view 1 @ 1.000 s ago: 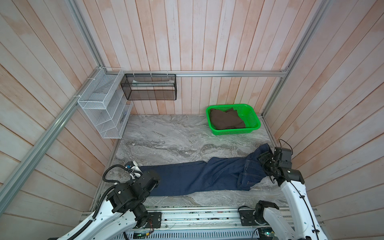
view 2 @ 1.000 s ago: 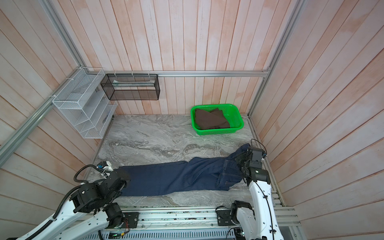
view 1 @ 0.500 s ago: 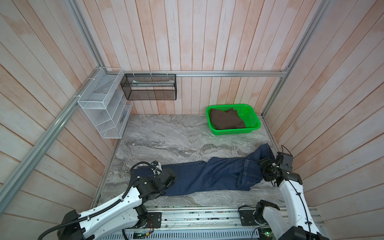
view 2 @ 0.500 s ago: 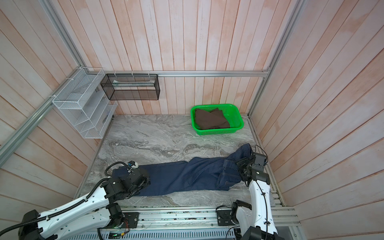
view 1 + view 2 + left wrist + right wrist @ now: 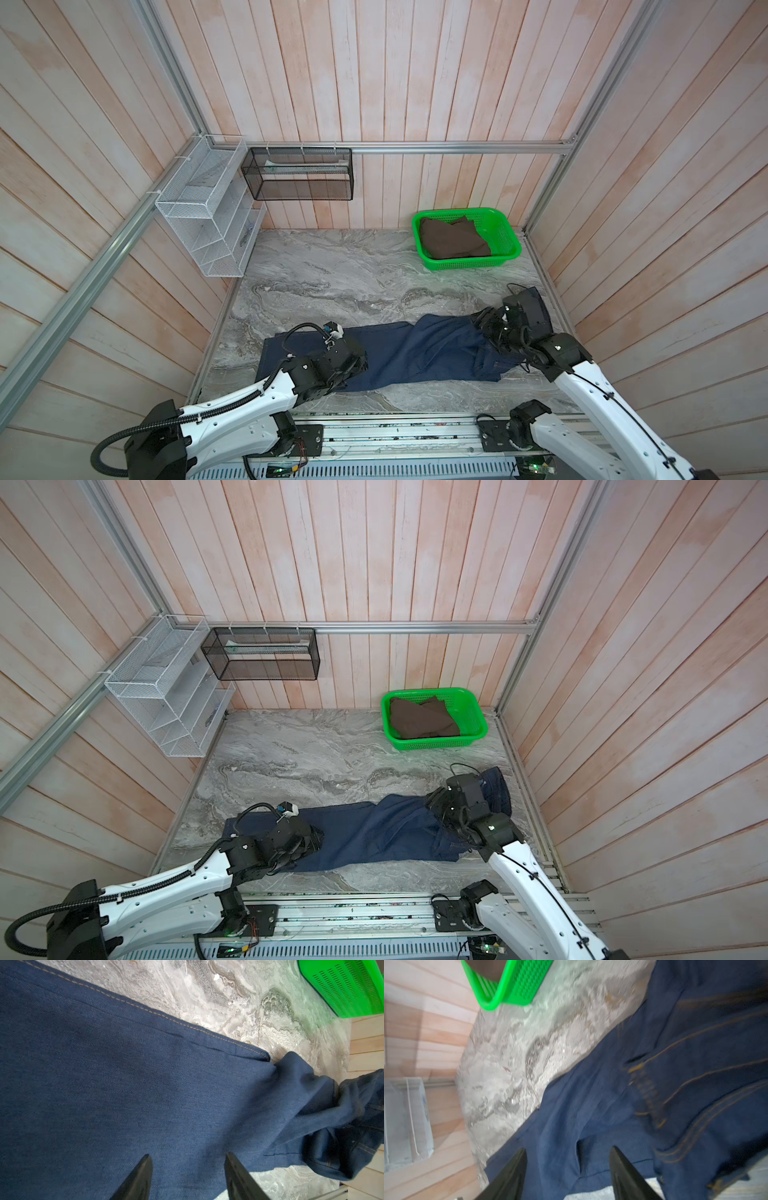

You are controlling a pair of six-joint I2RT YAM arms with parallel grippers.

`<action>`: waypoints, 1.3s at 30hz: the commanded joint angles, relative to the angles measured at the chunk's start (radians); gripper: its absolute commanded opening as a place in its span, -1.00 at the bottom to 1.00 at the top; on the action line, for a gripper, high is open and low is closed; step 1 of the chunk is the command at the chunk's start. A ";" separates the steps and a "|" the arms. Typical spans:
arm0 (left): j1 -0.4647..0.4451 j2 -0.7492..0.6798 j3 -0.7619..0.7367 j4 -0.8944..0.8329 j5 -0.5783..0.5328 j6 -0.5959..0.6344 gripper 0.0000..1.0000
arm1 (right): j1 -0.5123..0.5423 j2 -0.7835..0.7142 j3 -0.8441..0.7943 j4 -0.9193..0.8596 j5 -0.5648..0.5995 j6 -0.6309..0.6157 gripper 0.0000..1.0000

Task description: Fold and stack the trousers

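Observation:
The dark navy denim trousers (image 5: pixel 415 353) (image 5: pixel 374 833) lie flat along the front of the marble table (image 5: pixel 332 282), legs to the left and bunched waist to the right. My left gripper (image 5: pixel 362 365) (image 5: pixel 318 841) hovers over the legs; in the left wrist view it (image 5: pixel 188 1155) is open, with only the trousers (image 5: pixel 145 1084) below it. My right gripper (image 5: pixel 482 323) (image 5: pixel 433 802) is over the waist end. The right wrist view shows it (image 5: pixel 568 1149) open above a fold of the trousers (image 5: pixel 591 1105), holding nothing.
A green basket (image 5: pixel 505 257) (image 5: pixel 436 744) holding a brown garment (image 5: pixel 451 241) stands at the back right. A white wire rack (image 5: pixel 208 216) and a black mesh basket (image 5: pixel 299 174) hang on the walls at the back left. Wooden walls close in on both sides.
My left gripper has moved right from the hem end onto the legs and opened wider. My right gripper has shifted left over the waist.

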 commanded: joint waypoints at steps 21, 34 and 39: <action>-0.003 -0.032 0.000 0.019 -0.022 0.011 0.18 | -0.493 -0.266 -0.124 -0.269 0.252 -0.083 0.46; -0.003 -0.068 -0.011 -0.011 -0.049 0.008 0.22 | -0.494 -0.054 0.024 -0.056 0.142 -0.005 0.40; -0.003 -0.090 -0.004 -0.056 -0.082 0.008 0.26 | -0.494 0.179 0.168 -0.152 0.203 0.004 0.50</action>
